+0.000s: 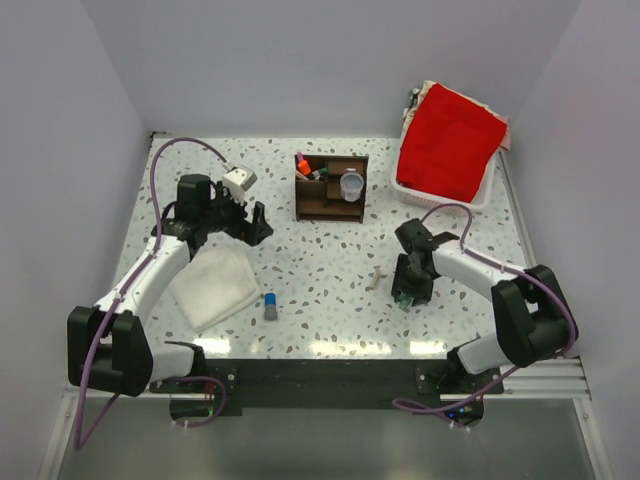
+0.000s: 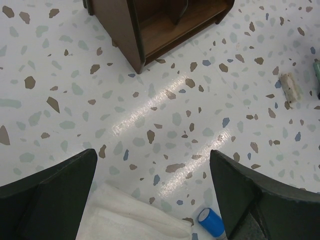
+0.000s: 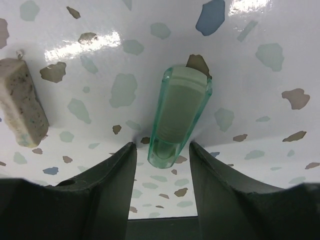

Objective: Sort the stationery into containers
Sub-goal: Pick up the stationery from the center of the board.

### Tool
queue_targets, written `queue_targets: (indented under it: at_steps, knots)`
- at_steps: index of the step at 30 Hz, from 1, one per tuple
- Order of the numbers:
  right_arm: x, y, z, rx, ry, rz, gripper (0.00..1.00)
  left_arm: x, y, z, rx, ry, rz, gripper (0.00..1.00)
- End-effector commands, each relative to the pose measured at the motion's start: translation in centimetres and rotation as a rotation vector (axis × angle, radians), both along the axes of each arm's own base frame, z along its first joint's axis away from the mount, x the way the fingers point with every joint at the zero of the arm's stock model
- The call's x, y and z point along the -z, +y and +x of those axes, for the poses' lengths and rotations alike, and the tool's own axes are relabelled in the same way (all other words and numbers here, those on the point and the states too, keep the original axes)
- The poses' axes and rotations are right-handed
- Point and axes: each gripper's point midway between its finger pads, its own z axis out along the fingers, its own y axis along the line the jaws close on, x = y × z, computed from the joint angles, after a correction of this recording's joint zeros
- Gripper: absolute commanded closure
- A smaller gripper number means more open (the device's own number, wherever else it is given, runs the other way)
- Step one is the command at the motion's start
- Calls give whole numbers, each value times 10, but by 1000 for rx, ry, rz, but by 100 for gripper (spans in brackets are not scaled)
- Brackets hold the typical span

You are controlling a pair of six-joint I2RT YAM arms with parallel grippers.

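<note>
The dark brown wooden organizer [image 1: 330, 187] stands at the back middle, with an orange-and-black highlighter [image 1: 303, 165] and a small round bluish pot [image 1: 351, 185] in its compartments. A mint-green cap-like piece [image 3: 180, 115] lies on the table, and my right gripper [image 3: 162, 146] is open around its near end with a small gap on each side. A blue-capped grey stick [image 1: 270, 306] lies beside the white cloth. My left gripper [image 2: 152, 160] hangs wide open over bare table, holding nothing. Its view shows the stick's blue cap [image 2: 210, 222] by the right finger and the organizer [image 2: 150, 30] ahead.
A folded white cloth [image 1: 213, 285] lies front left. A small beige block [image 3: 20, 100] rests just left of my right gripper [image 1: 408, 290]. A white basket with a red cloth [image 1: 450, 145] sits at the back right. Walls close in the table on three sides.
</note>
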Motion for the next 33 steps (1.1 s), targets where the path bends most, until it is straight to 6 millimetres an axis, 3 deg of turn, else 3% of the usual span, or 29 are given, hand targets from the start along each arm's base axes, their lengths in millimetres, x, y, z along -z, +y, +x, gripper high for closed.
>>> queue_targets:
  at_steps: [1, 6, 14, 20, 29, 30, 33]
  knots:
    - [-3, -1, 11, -37, -98, 10, 51, -16, -6, 9, 14, -52, -36, 0]
    - [4, -16, -1, -13, -85, -50, 53, -16, -7, 8, 16, -54, -39, 0]
    - [8, -24, -4, -16, -98, -77, 67, -17, -6, 6, 14, -58, -40, 0]
    - [11, -32, -5, -23, -114, -116, 63, -21, -6, 7, 13, -68, -43, 0]
    - [12, -35, -6, -28, -113, -129, 68, -22, -4, 9, 3, -74, -48, 0]
    - [13, -35, -7, -31, -109, -129, 71, -23, -4, 11, 1, -78, -50, 0]
    - [12, -33, -5, -44, -114, -119, 100, -24, -3, 11, -1, -78, -50, 0]
